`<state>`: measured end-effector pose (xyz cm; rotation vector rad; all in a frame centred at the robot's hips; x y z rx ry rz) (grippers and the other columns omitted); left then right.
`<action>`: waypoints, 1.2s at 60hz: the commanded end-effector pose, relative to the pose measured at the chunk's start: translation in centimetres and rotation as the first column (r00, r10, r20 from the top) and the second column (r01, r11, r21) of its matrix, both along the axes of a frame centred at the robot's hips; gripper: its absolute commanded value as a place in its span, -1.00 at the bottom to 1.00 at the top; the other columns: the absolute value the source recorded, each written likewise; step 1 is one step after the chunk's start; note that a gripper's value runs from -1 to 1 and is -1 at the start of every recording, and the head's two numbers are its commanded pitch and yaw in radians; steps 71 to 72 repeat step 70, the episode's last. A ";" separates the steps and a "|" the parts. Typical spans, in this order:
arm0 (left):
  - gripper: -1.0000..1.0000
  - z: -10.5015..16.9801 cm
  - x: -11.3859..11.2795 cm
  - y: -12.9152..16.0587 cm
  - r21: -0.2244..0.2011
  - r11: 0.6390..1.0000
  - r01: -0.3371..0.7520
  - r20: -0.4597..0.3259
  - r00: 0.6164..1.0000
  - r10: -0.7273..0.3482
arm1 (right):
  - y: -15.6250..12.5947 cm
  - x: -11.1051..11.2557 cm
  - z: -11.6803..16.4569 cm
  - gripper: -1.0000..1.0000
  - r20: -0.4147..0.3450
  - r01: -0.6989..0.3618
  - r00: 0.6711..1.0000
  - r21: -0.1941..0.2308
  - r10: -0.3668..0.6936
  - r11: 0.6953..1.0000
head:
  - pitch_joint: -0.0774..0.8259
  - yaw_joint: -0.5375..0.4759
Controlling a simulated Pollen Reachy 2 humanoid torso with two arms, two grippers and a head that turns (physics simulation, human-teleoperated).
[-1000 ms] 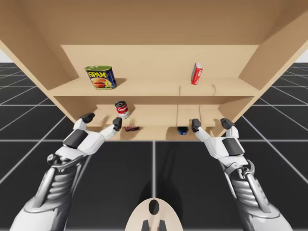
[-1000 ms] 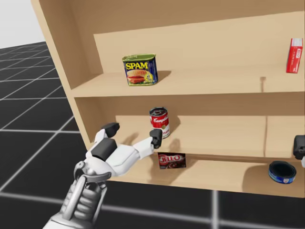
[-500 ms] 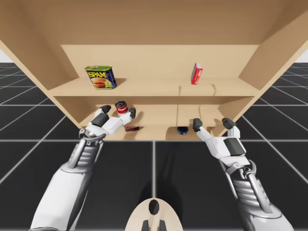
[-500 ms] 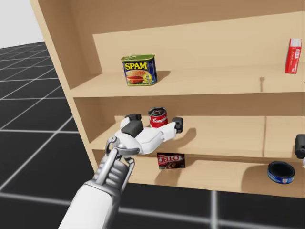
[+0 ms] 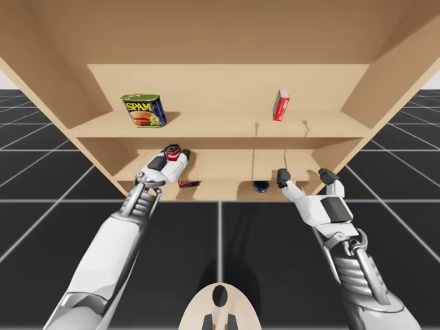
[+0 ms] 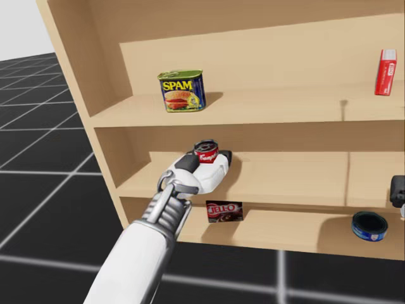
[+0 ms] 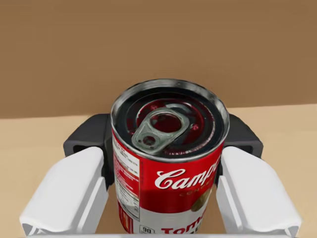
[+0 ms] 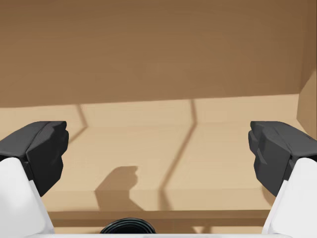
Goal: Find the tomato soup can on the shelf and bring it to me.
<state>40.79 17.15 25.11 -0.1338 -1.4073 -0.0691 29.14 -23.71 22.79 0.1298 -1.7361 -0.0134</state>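
The tomato soup can (image 7: 168, 168), red and white with a pull-tab lid, stands upright on the middle shelf (image 5: 227, 165). My left gripper (image 7: 168, 141) is shut on it, one finger pressed to each side. The high view has the can (image 5: 177, 154) at the shelf's left part inside my left gripper (image 5: 173, 152), and the head view has the can (image 6: 206, 154) peeking above the same gripper (image 6: 209, 157). My right gripper (image 5: 306, 177) hangs open in front of the shelf's right part, its fingers (image 8: 42, 148) wide apart with nothing between them.
On the top shelf sit a blue and yellow rectangular tin (image 5: 144, 110) and a red box (image 5: 280, 104). On the bottom shelf, a dark flat box (image 6: 224, 211) lies below the can, and a blue round tin (image 6: 369, 225) lies under my right gripper.
My left arm has reached forward into the middle shelf and its fingers have come in on the soup can. My head has turned slightly. The right arm has barely moved.
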 end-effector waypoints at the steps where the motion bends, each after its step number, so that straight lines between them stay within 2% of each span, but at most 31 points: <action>1: 1.00 -0.9 0.2 -1.5 -0.022 1.000 -0.010 -0.021 1.000 0.009 | 0.3 0.0 -0.2 -1.00 -0.003 -0.001 1.000 0.017 0.001 1.000 | 0.02 0.58; 13: 1.00 -0.9 0.3 -1.3 -0.021 1.000 -0.009 -0.007 1.000 0.009 | 0.3 0.0 -0.2 -1.00 -0.003 -0.001 1.000 0.017 0.001 1.000 | 0.02 0.57; 32: 1.00 1.8 -0.5 -0.7 -0.039 0.999 0.003 0.136 0.991 0.002 | 0.2 0.0 -0.1 -1.00 0.006 0.003 1.000 0.023 -0.003 1.000 | 0.01 0.56; 40: 1.00 2.6 -1.6 -0.4 -0.023 1.000 -0.003 0.181 0.983 0.007 | 0.2 0.0 -0.1 -1.00 0.011 0.005 1.000 0.024 -0.006 1.000 | 0.01 0.57; 47: 1.00 3.3 -3.2 -0.3 -0.003 1.000 -0.009 0.211 0.977 0.009 | 0.2 0.0 -0.1 -1.00 0.015 0.016 1.000 0.018 -0.016 1.000 | 0.01 0.57; 55: 1.00 3.5 -6.3 0.3 0.016 1.000 -0.024 0.225 0.974 0.020 | 0.3 0.1 -0.1 -1.00 0.021 0.040 0.999 0.012 -0.040 0.999 | 0.00 0.57; 69: 1.00 4.9 -12.7 1.5 0.057 0.998 -0.014 0.196 0.981 0.002 | 0.3 0.0 -0.2 -1.00 0.003 0.022 1.000 0.007 -0.022 1.000 | -0.01 0.57; 72: 1.00 4.9 -13.0 1.5 0.057 0.998 -0.013 0.196 0.981 0.001 | 0.3 0.0 -0.2 -1.00 0.001 0.020 1.000 0.007 -0.020 1.000 | -0.01 0.57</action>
